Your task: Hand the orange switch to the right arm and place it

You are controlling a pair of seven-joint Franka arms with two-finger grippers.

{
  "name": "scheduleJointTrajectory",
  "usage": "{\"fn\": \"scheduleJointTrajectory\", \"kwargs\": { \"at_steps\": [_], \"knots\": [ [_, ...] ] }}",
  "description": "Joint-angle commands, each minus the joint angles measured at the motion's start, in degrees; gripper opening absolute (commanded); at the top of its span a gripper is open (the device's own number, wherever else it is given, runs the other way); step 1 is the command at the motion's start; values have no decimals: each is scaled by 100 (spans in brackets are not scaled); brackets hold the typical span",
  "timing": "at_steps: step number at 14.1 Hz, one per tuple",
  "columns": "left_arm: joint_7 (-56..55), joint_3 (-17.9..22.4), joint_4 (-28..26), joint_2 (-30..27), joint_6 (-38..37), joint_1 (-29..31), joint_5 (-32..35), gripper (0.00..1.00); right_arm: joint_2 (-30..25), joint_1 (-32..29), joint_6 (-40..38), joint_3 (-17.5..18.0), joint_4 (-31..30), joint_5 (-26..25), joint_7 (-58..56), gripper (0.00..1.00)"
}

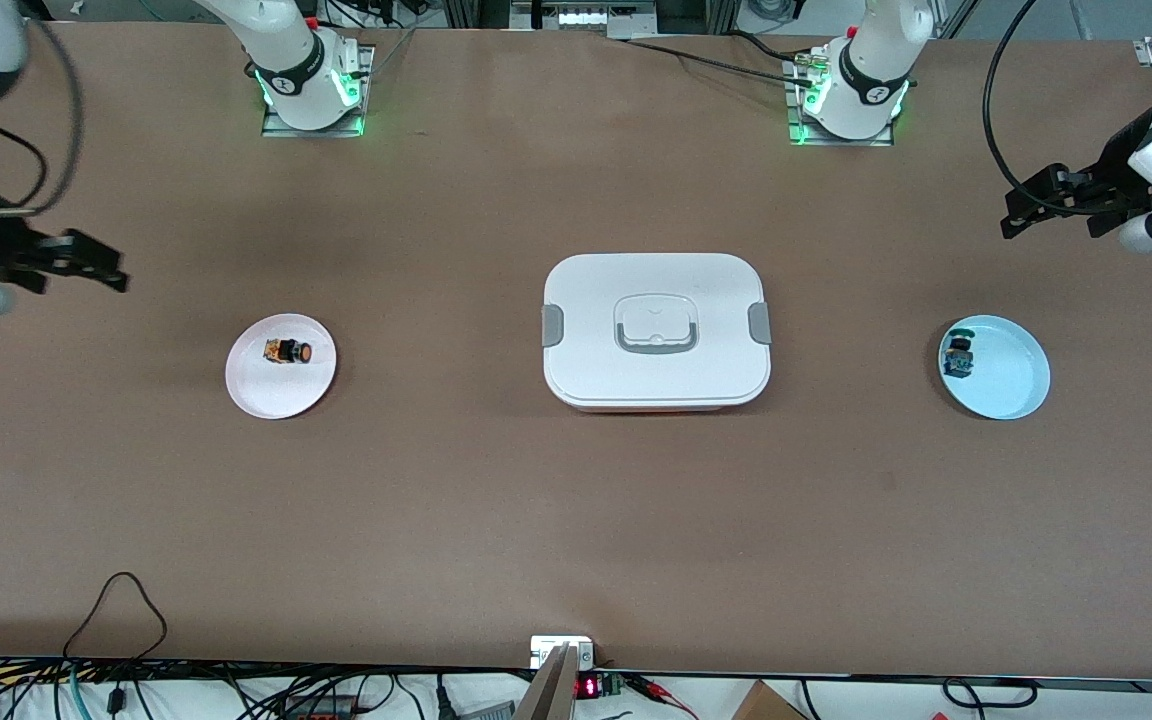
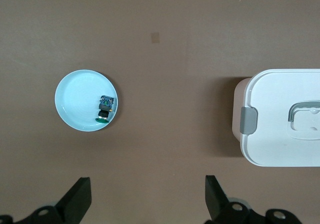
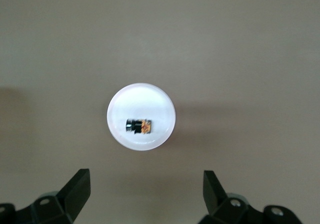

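Observation:
The orange switch (image 1: 288,352) lies on its side on a small white saucer (image 1: 266,395) toward the right arm's end of the table. It also shows in the right wrist view (image 3: 139,126), on the saucer (image 3: 141,99). My right gripper (image 1: 116,270) is open and empty, up over bare table beside that saucer, apart from it; its own view shows it (image 3: 146,189) with jaws wide apart. My left gripper (image 1: 1008,212) is open and empty over bare table at the left arm's end, as its own view shows (image 2: 148,194).
A white lidded box (image 1: 656,330) with grey latches sits mid-table, also in the left wrist view (image 2: 280,119). A light blue saucer (image 1: 1011,375) toward the left arm's end holds a small blue-teal capped part (image 1: 958,355), seen in the left wrist view (image 2: 105,107). Cables lie along the front edge.

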Motion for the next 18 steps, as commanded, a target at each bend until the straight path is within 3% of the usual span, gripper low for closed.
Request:
{"fn": "scheduleJointTrajectory", "kwargs": {
  "at_steps": [1,4,7,13,18],
  "knots": [
    [-73,-15,16,-13,-58,10,50,100,88,-319,-416,96,487,300,127,100],
    [-73,-7,25,-13,-119,10,50,100,27,-223,-795,96,471,-41,171,100],
    [-73,-7,25,-22,-128,45,50,100,-236,67,-690,96,5,-587,233,100],
    [-73,-24,25,-13,-120,45,50,100,-623,59,-207,79,-540,-447,268,100],
    [-73,-59,51,-5,-119,45,59,100,-598,67,-707,88,-75,-456,251,100]
  ]
}}
